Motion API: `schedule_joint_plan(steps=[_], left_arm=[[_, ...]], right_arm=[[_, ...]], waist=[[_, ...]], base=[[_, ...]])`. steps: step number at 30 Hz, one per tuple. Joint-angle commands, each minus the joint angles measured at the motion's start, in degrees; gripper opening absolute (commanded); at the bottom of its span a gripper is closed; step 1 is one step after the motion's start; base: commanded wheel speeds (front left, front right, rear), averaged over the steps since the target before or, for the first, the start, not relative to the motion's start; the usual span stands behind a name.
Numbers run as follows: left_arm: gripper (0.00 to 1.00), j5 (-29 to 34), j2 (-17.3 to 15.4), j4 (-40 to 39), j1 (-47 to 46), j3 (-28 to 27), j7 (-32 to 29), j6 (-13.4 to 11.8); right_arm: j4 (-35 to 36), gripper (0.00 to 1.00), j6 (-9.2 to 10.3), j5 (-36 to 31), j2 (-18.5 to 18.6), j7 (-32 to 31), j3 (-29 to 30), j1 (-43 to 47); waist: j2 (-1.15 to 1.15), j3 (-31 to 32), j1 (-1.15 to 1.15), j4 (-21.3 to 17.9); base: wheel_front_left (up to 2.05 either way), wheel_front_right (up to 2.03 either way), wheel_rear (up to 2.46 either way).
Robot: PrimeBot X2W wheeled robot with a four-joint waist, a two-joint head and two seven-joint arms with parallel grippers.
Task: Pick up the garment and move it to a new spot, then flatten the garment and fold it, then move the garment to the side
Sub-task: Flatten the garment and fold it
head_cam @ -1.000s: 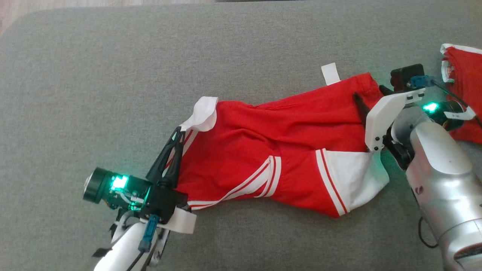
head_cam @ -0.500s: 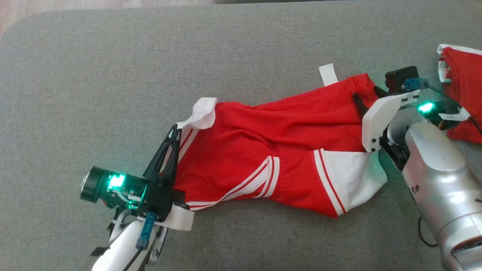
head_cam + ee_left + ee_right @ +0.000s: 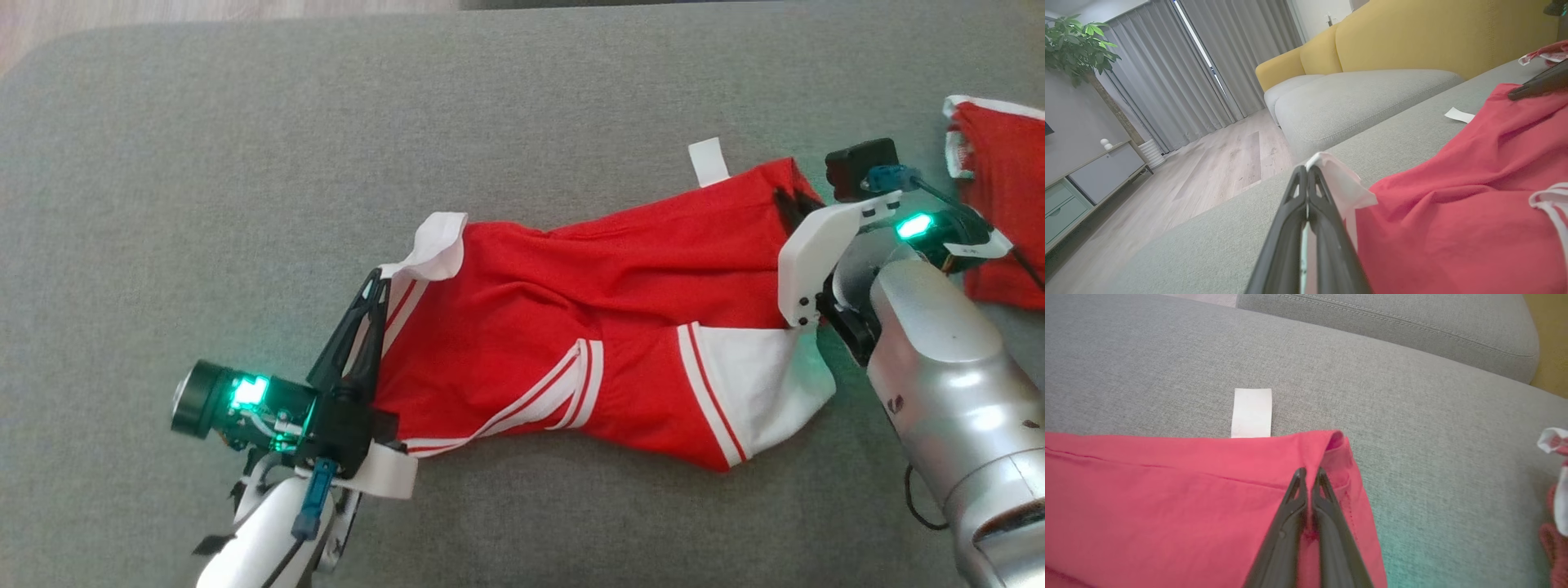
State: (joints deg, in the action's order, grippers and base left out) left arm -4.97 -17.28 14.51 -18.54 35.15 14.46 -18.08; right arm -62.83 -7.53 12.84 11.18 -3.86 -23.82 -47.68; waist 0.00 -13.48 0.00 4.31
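Item: red garment [image 3: 588, 327], spread across grey cushion [image 3: 245, 163]. Left gripper [image 3: 1306, 171] pinched on its white-edged corner; right gripper [image 3: 1308, 475] pinched on hem corner. You should lift both together, evenly, pulling taut.

**Around the work**

Broad grey sofa cushion [image 3: 245, 163] underneath. At its right edge, a second red cloth [image 3: 1008, 163] with white trim, folded. Beyond, a yellow backrest [image 3: 1433, 36], grey curtains [image 3: 1167, 73], a leafy plant [image 3: 1077, 45], wooden floor [image 3: 1220, 163], a low cabinet [image 3: 1090, 179] with drawers.
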Motion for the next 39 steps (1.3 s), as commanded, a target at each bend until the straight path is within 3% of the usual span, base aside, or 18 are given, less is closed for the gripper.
schedule_joint_plan(steps=[1,7,14,20,26,27,28,33,39], left_arm=[[0.00,0.5,-1.1,-1.4,-1.9,-2.5,0.5,0.1],[0.00,1.8,-3.0,-2.7,-3.4,-3.3,0.5,0.6],[0.00,2.9,-7.3,-8.5,-6.9,-6.3,0.5,0.9],[0.00,0.2,-9.2,-12.7,-2.6,-6.4,0.5,3.4],[0.00,-2.7,-8.3,-10.9,2.9,-4.5,0.5,6.0],[0.00,-2.8,-8.1,-10.5,3.3,-4.1,0.5,6.3],[0.00,-2.8,-7.9,-10.1,3.5,-3.8,0.5,6.6],[0.00,-2.4,-7.1,-8.9,4.0,-3.1,0.5,6.9],[0.00,-2.4,-6.9,-8.2,4.3,-3.4,0.5,6.8]], right_arm=[[1.2,0.00,0.04,0.7,-0.8,0.8,-1.0,-2.1],[1.5,0.00,0.04,1.7,0.9,3.7,-0.5,-3.1],[5.1,0.00,0.04,4.0,5.9,8.4,3.0,-2.5],[13.1,0.00,0.04,10.6,8.9,5.0,3.8,9.9],[20.1,0.00,0.04,14.7,9.2,1.5,5.7,22.3],[20.4,0.19,0.04,14.1,8.9,1.7,6.7,23.3],[20.6,1.00,0.04,13.3,8.4,2.1,7.8,24.2],[22.7,1.00,0.04,10.3,4.5,3.5,13.2,28.4],[30.6,1.00,0.04,9.9,0.7,2.4,18.0,35.0]], waist=[[0.00,0.4,0.00,-0.4],[0.00,2.8,0.00,-1.8],[0.00,5.9,0.00,-3.4],[0.00,6.7,0.00,-5.3],[0.00,5.5,0.00,-7.1],[0.00,5.3,0.00,-7.3],[0.00,5.1,0.00,-7.5],[0.00,4.6,0.00,-8.0],[0.00,4.7,0.00,-8.6]], base=[[0.00,0.00,0.00],[0.00,0.00,0.00],[0.00,0.00,0.00],[0.00,0.00,0.00],[0.00,0.00,0.00],[0.00,0.00,0.00],[0.00,0.00,0.00],[0.00,0.00,0.00],[0.00,0.00,0.00]])
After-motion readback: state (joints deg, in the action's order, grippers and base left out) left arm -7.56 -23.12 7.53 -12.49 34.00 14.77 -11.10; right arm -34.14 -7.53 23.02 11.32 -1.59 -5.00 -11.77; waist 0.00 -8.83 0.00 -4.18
